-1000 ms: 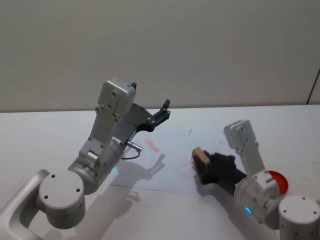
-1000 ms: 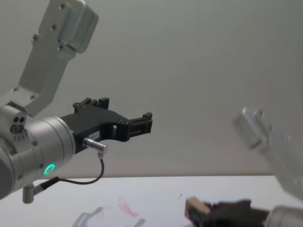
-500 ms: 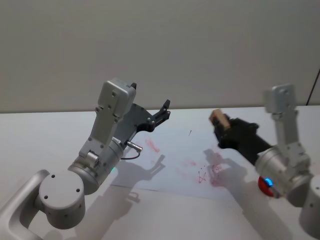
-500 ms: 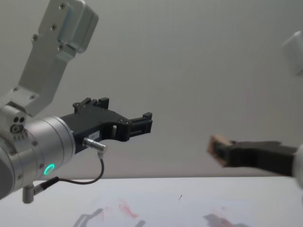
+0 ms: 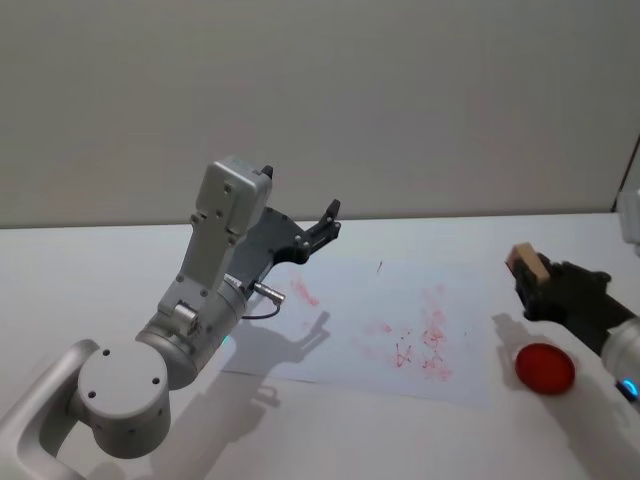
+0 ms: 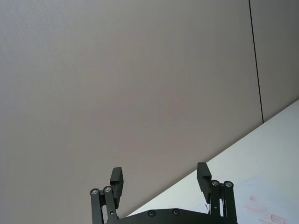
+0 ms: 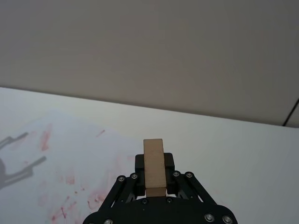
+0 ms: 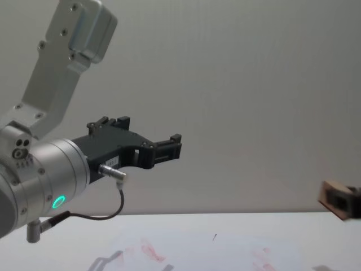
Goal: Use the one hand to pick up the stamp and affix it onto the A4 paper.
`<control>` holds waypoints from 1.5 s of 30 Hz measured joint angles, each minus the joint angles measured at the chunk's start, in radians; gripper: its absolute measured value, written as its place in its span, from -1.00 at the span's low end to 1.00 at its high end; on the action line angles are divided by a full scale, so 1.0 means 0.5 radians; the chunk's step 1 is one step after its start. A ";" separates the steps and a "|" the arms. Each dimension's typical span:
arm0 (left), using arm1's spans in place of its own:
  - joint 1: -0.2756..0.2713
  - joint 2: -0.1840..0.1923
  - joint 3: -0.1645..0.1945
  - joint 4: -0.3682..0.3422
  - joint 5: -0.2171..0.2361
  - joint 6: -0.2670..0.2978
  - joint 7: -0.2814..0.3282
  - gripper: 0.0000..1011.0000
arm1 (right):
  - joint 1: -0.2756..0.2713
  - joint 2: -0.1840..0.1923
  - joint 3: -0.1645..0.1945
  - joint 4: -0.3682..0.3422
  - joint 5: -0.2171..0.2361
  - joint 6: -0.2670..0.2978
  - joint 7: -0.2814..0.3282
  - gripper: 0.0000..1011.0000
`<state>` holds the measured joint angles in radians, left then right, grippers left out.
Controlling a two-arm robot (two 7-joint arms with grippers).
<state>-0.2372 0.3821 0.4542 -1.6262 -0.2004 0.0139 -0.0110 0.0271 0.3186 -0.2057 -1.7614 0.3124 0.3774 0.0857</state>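
Wooden stamp point(image 7: 153, 165) is clamped between the black fingers of the right gripper point(image 7: 154, 179), sticking up out of the jaws with its narrow side toward the wrist camera. From the head camera the right gripper point(image 5: 535, 283) is up in the air just past the right edge of the A4 paper point(image 5: 350, 300), so the stamp point(image 5: 527, 266) is off the sheet, not over it. Right next to that edge, on the table point(image 5: 100, 270) and just below the gripper as the head camera sees it, sits a round red ink pad point(image 5: 545, 367). In the chest view the stamp point(image 8: 334, 198) hangs well above the tabletop at the right side.

The paper is flat on the white table and has smudgy red prints on it, mostly on the half nearer the right gripper, plus one red smear closer to the left arm and a tiny dark mark near the far edge.

Left gripper point(image 5: 322, 227) is parked up high over the far left part of the paper, fingers spread wide apart with nothing between them. Wrist cam shows the same: left gripper point(image 6: 160, 179) gaping, pointing at the wall
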 joint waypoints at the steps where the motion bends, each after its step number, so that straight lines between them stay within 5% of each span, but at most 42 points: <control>1: 0.000 0.000 0.000 0.000 0.000 0.000 0.000 0.98 | -0.023 0.030 0.014 -0.009 0.001 0.013 0.000 -0.57; 17: 0.000 0.000 0.000 0.000 0.000 0.000 0.000 0.98 | -0.136 0.180 0.064 -0.001 -0.093 0.054 0.085 -0.57; 45: 0.000 0.000 0.000 0.000 0.000 0.000 0.000 0.98 | -0.184 0.217 0.040 0.059 -0.223 0.093 0.208 -0.57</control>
<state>-0.2372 0.3821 0.4542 -1.6262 -0.2004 0.0139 -0.0109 -0.0648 0.4270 -0.1859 -1.7319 0.2007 0.4238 0.1896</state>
